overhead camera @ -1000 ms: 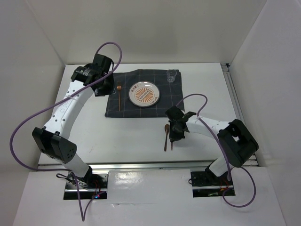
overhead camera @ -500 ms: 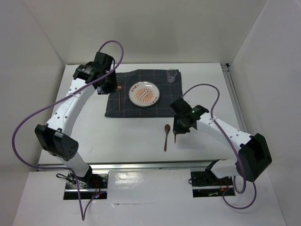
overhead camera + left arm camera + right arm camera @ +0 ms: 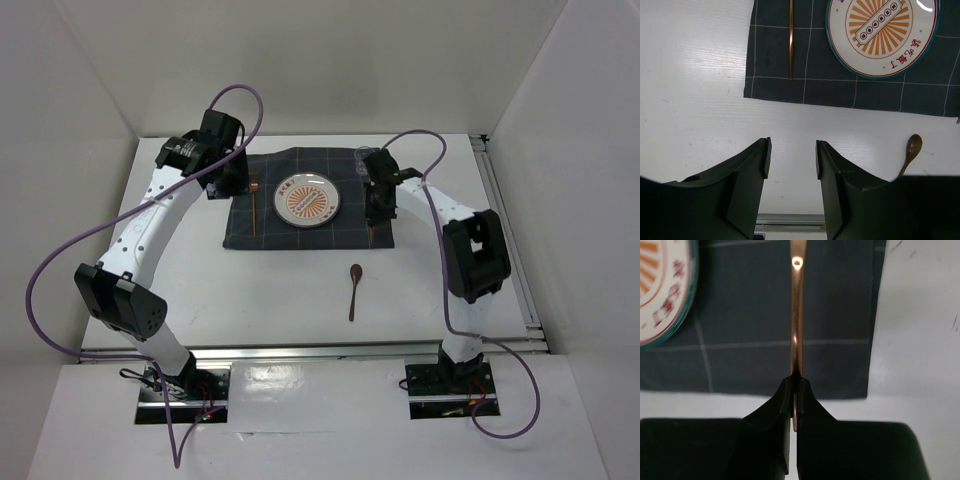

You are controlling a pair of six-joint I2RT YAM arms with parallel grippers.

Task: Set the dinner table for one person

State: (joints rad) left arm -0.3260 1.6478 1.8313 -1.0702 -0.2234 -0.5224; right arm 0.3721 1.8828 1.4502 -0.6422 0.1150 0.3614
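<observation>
Right jaws are clamping a copper utensil (image 3: 796,315) above the cloth's (image 3: 750,305) right edge; left jaws are standing apart.

You have bright, even light from above, soft faint shadows, and a small glint on the copper handle (image 3: 796,315).

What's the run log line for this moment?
left gripper: open, empty | right gripper: shut on copper utensil, over cloth right of plate | spoon: on dinner table, off cloth
</observation>
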